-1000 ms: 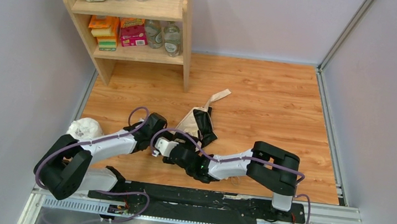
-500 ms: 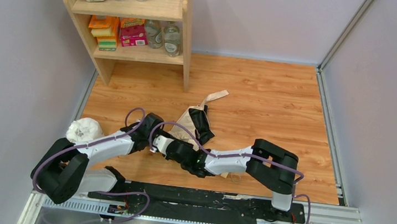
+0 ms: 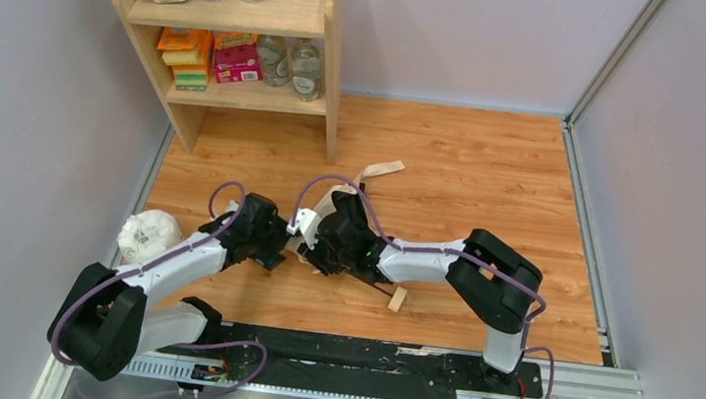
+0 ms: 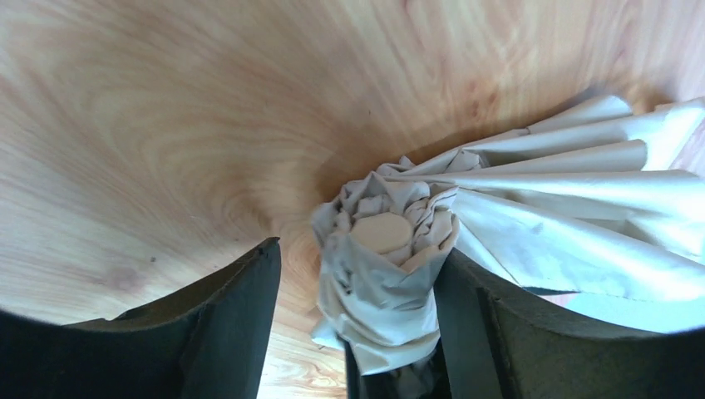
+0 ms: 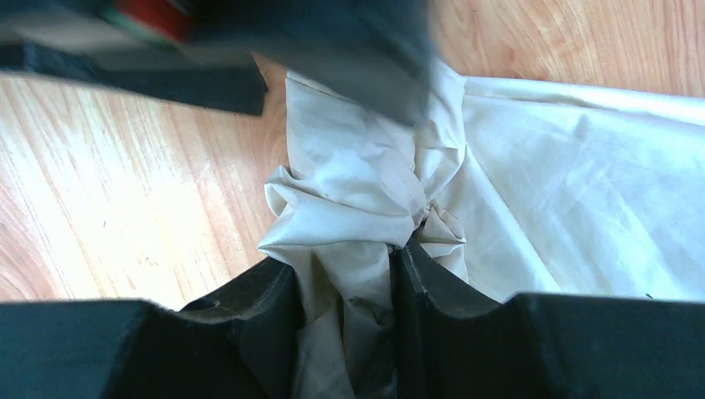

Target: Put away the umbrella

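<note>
The left pincer (image 4: 357,256) has its fingers (image 4: 224,332) apart, and the gathered tip end of the umbrella (image 4: 384,249) sits between them. The bunched pale fabric leans against one finger, while bare wood shows between it and the other, so nothing is squeezed there. From that tip the canopy pleats fan away to one side across the surface (image 4: 150,125).

The right pincer (image 5: 342,264) is clamped on the umbrella. A crumpled fold of beige cloth is pinched tight between its two dark fingers, and more canopy spreads beyond it and to one side.

From above, the two pincers meet nose to nose low over the surface, with the fabric bundle under and just beyond them. Behind the right pincer, toward the arm bases, the thin black shaft (image 3: 381,287) runs beside the forearm to the small wooden handle (image 3: 398,299), which lies on the wood. The beige strap (image 3: 380,171) trails off on the far side. Well apart from the left pincer, out beside that arm, sits a white lumpy bag (image 3: 149,233). Far beyond both pincers stands a wooden shelf (image 3: 333,69) holding cups, boxes and bottles.
</note>
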Controlling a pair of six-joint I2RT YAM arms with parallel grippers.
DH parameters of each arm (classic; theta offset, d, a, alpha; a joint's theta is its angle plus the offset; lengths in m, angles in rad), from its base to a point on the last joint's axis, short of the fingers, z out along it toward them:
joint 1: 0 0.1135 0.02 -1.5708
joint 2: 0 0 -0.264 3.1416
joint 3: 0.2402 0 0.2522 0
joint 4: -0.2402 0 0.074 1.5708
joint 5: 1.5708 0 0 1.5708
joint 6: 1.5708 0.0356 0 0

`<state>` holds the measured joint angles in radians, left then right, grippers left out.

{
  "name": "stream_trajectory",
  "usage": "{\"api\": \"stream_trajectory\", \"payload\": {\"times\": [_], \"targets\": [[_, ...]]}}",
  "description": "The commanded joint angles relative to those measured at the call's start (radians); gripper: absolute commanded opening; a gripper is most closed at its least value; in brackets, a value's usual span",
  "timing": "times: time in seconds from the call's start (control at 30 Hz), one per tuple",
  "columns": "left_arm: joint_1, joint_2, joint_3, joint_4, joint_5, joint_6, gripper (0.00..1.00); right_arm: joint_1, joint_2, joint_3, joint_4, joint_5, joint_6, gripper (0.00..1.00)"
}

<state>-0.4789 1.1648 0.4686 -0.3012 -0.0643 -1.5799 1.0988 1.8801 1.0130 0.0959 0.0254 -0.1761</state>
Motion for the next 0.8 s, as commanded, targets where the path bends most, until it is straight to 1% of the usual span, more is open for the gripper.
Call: {"api": "stream_trajectory", "payload": {"times": [0.0,0.07,0.13,0.2,0.33,0.43,0.6,0.7,0.77], "targets": [[0.092,-0.097,0.024,-0.088,-0.013,0.155,0.74,-0.106,0.097,-0.096,-0.222,-0.215,0.150,0.00],[0.132,-0.155,0.013,-0.067,0.023,0.179,0.74,-0.146,0.102,-0.097,-0.208,-0.286,0.170,0.00],[0.158,-0.206,0.013,-0.064,0.058,0.193,0.75,-0.189,0.119,-0.076,-0.229,-0.372,0.216,0.00],[0.161,-0.252,0.013,-0.067,0.085,0.190,0.75,-0.236,0.148,-0.051,-0.236,-0.474,0.248,0.00],[0.160,-0.251,0.004,-0.038,0.182,0.161,0.76,-0.321,0.244,0.042,-0.306,-0.652,0.299,0.00],[0.158,-0.226,-0.010,0.031,0.233,0.132,0.76,-0.376,0.321,0.113,-0.329,-0.758,0.348,0.00],[0.157,-0.157,0.004,0.066,0.212,0.120,0.76,-0.435,0.405,0.191,-0.355,-0.820,0.398,0.00],[0.154,-0.117,0.018,0.079,0.224,0.120,0.77,-0.453,0.416,0.205,-0.377,-0.826,0.405,0.00],[0.129,-0.100,0.018,0.085,0.201,0.107,0.77,-0.456,0.418,0.207,-0.374,-0.837,0.409,0.00]]}}
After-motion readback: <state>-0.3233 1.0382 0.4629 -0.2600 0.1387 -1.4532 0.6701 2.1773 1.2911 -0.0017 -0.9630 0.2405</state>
